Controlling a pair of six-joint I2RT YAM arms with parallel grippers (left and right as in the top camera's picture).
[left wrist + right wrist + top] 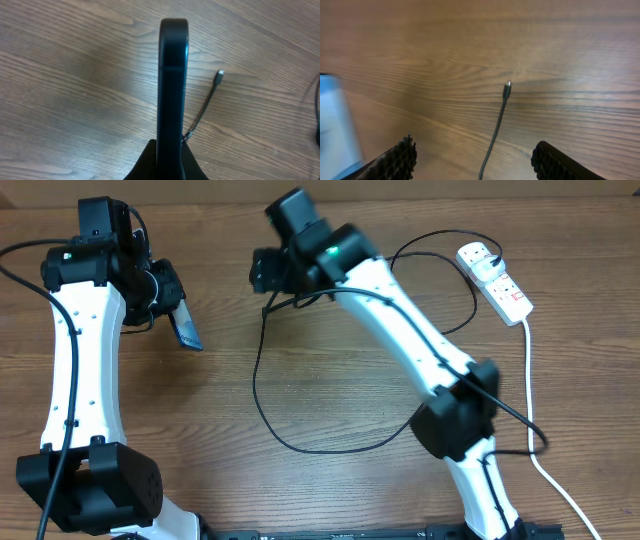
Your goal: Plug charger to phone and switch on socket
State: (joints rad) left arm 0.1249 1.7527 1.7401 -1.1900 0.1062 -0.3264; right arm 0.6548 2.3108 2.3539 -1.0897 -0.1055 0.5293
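My left gripper is shut on the phone and holds it tilted above the table. In the left wrist view the phone stands edge-on between the jaws. The charger's black cable loops across the table to a white plug sitting in the white socket strip. Its connector tip lies on the wood to the right of the phone. My right gripper is open and empty, hovering over the tip, with the cable running between its fingers. It shows in the overhead view.
The strip's thick white cord runs down the right side to the table's front edge. In the right wrist view the phone's light screen shows at the left edge. The table is brown wood.
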